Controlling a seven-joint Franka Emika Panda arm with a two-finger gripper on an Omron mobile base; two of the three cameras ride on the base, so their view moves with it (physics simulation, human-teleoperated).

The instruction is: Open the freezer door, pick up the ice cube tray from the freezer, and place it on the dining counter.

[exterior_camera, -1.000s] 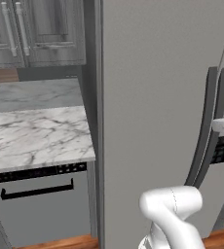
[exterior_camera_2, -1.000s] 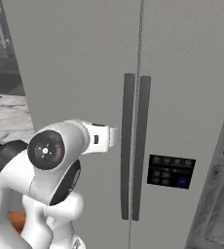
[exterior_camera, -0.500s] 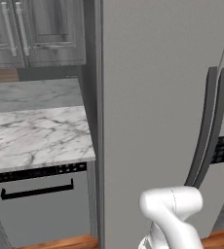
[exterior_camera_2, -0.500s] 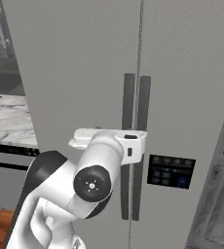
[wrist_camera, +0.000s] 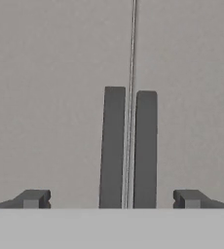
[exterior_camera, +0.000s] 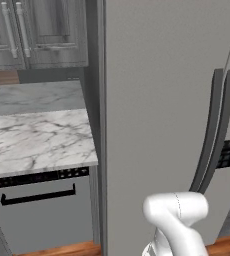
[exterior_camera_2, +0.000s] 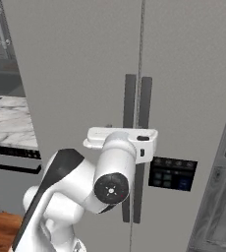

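Hand view is showing the freezer door [wrist_camera: 55, 97] shut, its dark bar handle [wrist_camera: 113, 146] standing just left of the seam, beside the matching handle [wrist_camera: 145, 148] of the neighbouring door [wrist_camera: 192, 97]; both handles are being cut off at the bottom of this view, so their lower ends cannot be made out. The gripper [wrist_camera: 111, 199] is pointing straight at the two handles, its jaws standing wide apart, nothing between them, with one fingertip [wrist_camera: 33, 198] left of the pair and the other just to the right. In the right base view the arm [exterior_camera_2: 80, 189] is reaching forward and covering part of the freezer door's handle [exterior_camera_2: 129, 98]. Beside the fridge, a marble worktop [exterior_camera: 37, 140] is sitting over a dishwasher front [exterior_camera: 42, 215], with panelled cabinet doors [exterior_camera: 37, 30] above.
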